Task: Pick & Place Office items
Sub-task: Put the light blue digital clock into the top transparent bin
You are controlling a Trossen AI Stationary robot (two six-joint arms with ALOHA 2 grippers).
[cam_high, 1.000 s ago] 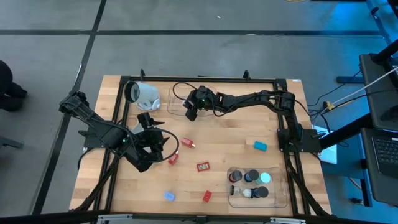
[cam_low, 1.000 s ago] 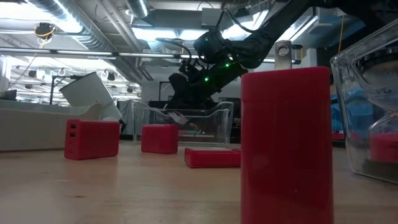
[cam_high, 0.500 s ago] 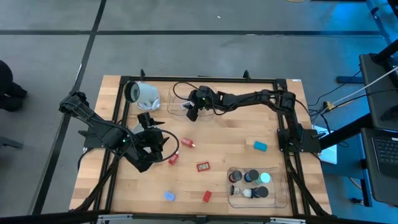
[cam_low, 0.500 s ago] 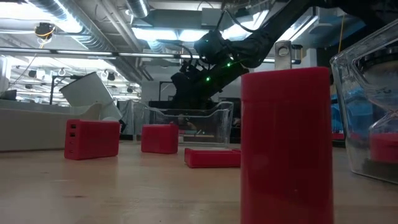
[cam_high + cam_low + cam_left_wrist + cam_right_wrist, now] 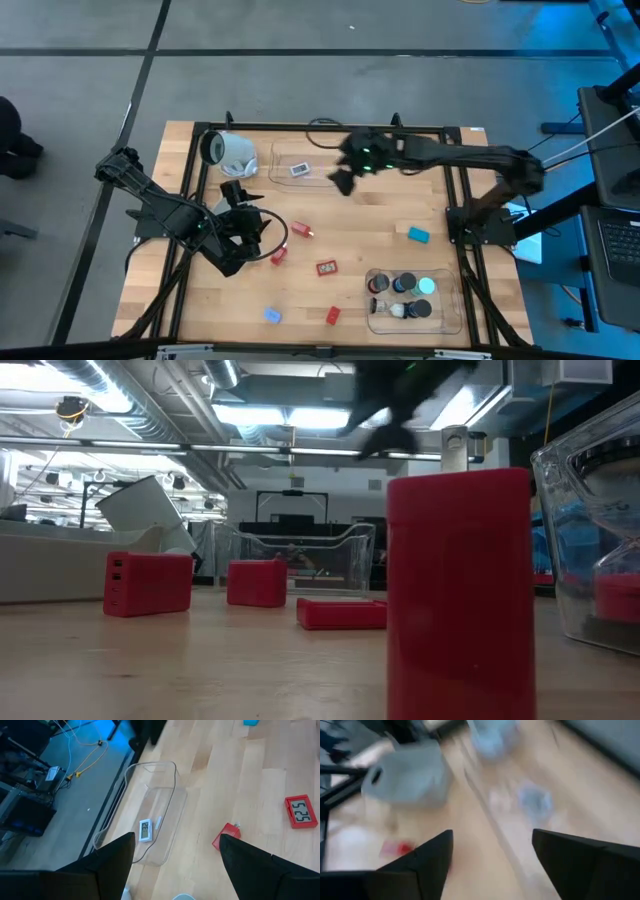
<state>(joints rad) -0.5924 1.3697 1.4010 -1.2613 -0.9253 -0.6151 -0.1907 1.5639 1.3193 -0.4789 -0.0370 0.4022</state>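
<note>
A small white rectangular piece [image 5: 299,169] lies flat inside the clear far tray [image 5: 281,178], also in the left wrist view [image 5: 145,830]. My right gripper [image 5: 339,180] hangs open above the table just right of that tray, touching nothing; its fingers spread wide in its wrist view [image 5: 490,865]. Red blocks [image 5: 302,231] [image 5: 279,254] [image 5: 326,268] [image 5: 332,314], a blue piece [image 5: 272,315] and a teal piece [image 5: 418,234] lie on the wood. My left gripper [image 5: 240,196] waits open near the left edge [image 5: 175,870].
A white-grey cylinder [image 5: 232,152] lies on its side at the far left corner. A clear tray [image 5: 452,310] at the near right holds several round pucks [image 5: 407,284]. In the low view a red block [image 5: 460,590] stands close in front. Bare wood spans the middle.
My right gripper has risen from over the far tray and swung toward the table's right edge, out of the tray. The small white piece that was at its fingertips a second ago now lies on the tray's floor.
</note>
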